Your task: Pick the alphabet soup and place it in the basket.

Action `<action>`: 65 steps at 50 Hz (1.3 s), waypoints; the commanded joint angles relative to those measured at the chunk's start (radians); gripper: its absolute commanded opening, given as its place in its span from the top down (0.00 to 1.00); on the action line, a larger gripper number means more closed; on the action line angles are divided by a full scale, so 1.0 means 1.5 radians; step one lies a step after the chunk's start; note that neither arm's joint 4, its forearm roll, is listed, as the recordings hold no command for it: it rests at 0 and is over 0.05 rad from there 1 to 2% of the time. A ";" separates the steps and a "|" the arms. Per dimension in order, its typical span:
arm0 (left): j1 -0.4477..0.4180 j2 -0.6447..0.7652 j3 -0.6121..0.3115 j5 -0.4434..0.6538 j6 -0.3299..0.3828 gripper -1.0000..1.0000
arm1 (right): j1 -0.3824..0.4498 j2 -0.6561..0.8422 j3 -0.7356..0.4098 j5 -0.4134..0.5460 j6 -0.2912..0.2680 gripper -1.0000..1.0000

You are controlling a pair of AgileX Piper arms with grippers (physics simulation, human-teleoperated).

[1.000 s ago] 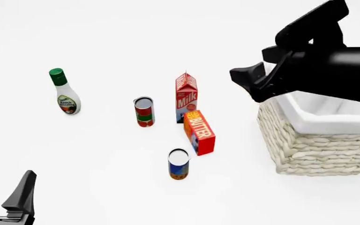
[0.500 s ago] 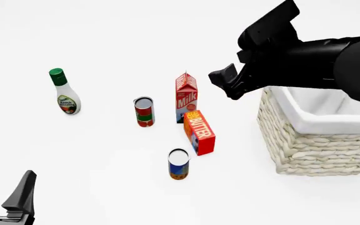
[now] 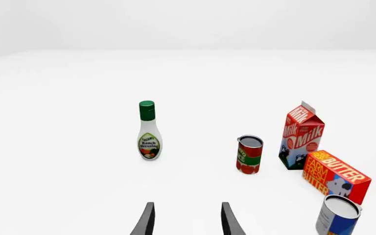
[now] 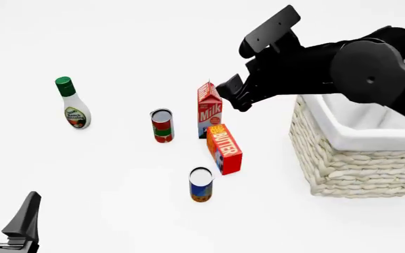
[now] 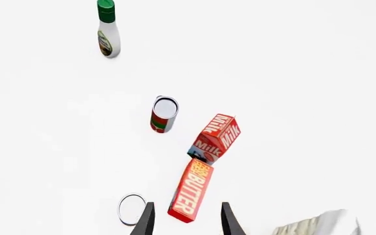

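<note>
The right arm extends from the right, its gripper [image 4: 232, 94] raised with fingers parted and empty. The left gripper [image 4: 6, 219] sits low, near left, fingers parted, empty.

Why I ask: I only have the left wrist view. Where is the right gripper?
Observer: The right gripper hovers open above the table, close to the top of the red-and-white milk carton, holding nothing.
Operator: And the basket?
Observer: The cream-white woven wicker basket stands to the right of the orange butter box in the front view, apart from it, partly under the right arm.
</note>
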 commanded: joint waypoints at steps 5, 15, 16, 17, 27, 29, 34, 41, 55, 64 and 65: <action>0.000 0.000 0.000 0.000 0.000 0.00 | 0.013 0.036 -0.004 -0.008 0.002 0.00; 0.000 0.000 0.000 0.000 0.000 0.00 | 0.032 0.039 -0.006 -0.007 0.008 0.00; 0.000 0.000 0.000 0.000 0.000 0.00 | 0.032 0.039 -0.006 -0.007 0.008 0.00; 0.000 0.000 0.000 0.000 0.000 0.00 | 0.043 0.044 0.002 -0.012 0.009 0.00; 0.000 0.000 0.000 0.000 0.000 0.00 | 0.072 0.072 -0.015 -0.013 0.013 0.00; 0.000 0.000 0.000 0.000 0.000 0.00 | 0.076 0.078 -0.018 -0.015 0.015 0.00; 0.000 0.000 0.000 0.000 0.000 0.00 | 0.091 0.097 -0.015 -0.024 0.021 0.00; 0.000 0.000 0.000 0.000 0.000 0.00 | 0.104 0.126 -0.028 -0.028 0.025 0.00; 0.000 0.000 0.000 0.000 0.000 0.00 | 0.116 0.145 0.004 -0.061 0.035 0.00; 0.000 0.000 0.000 0.000 0.000 0.00 | 0.121 0.175 0.023 -0.082 0.045 0.00; 0.000 0.000 0.000 0.000 0.000 0.00 | 0.121 0.175 0.023 -0.082 0.045 0.00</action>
